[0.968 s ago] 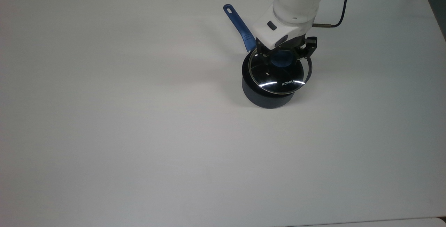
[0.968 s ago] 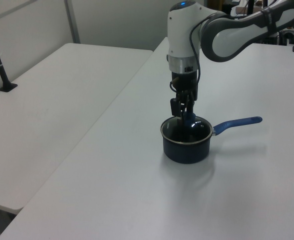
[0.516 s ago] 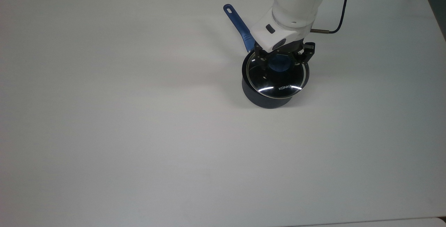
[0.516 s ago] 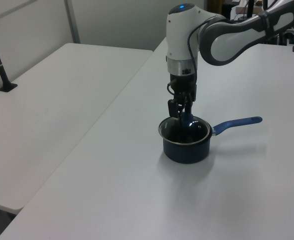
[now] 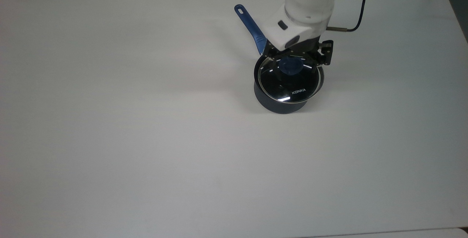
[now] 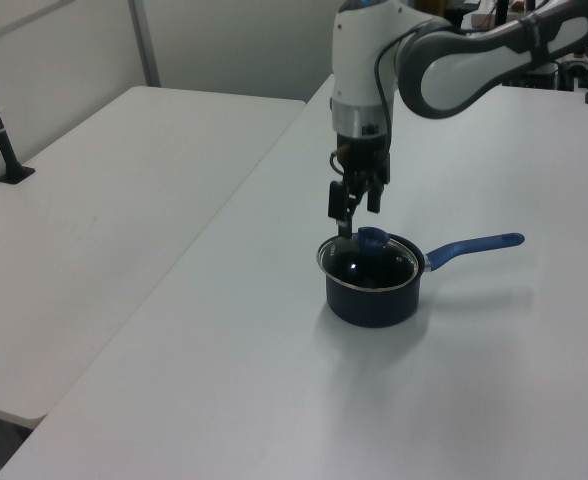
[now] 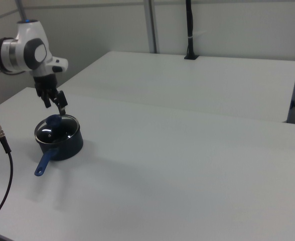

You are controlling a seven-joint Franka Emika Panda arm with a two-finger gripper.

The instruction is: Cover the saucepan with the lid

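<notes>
Lid (image 5: pixel 290 84) sits flat on saucepan (image 6: pixel 371 296), job looks done. Your jaws (image 6: pixel 355 203) released, empty, directly above blue knob (image 6: pixel 372 237). Saucepan handle (image 5: pixel 251 27) points 11 o'clock in top view. Straight lift clears it.

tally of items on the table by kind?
saucepan: 1
lid, sitting on the saucepan: 1
Total: 2
</notes>
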